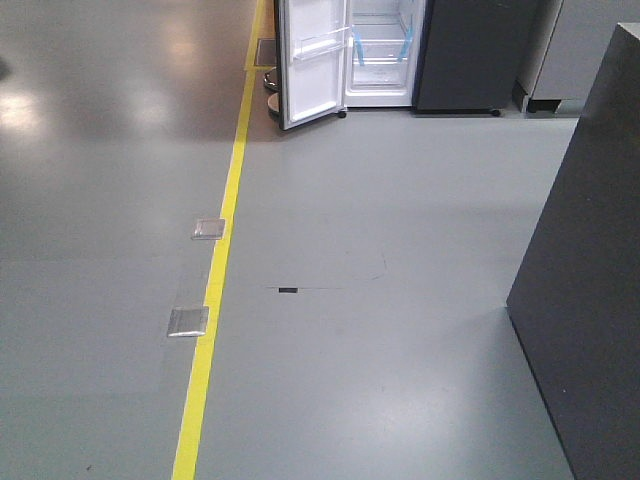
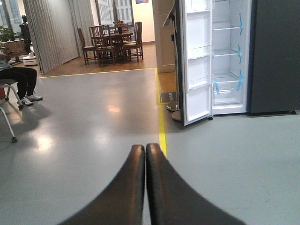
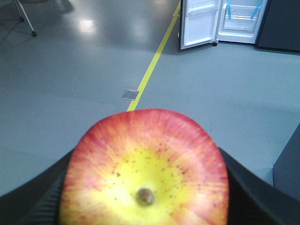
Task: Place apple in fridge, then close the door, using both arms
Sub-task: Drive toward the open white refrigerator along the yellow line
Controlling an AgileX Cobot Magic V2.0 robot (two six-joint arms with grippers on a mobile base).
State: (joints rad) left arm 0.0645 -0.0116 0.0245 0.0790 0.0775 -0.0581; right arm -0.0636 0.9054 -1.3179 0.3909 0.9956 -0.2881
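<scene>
Now the right gripper (image 3: 143,192) is clamped on the apple (image 3: 145,168). The left gripper (image 2: 146,154) has its fingers pressed together. Far across the floor (image 1: 380,340), the fridge (image 1: 380,50) has its door (image 1: 312,60) open.

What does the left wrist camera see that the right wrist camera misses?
Only left wrist: the left gripper, shut and empty, a dining table, a seated person. Only right wrist: the apple clamped in the right gripper, a floor plate. Both: the open fridge, its door and the yellow line.
</scene>
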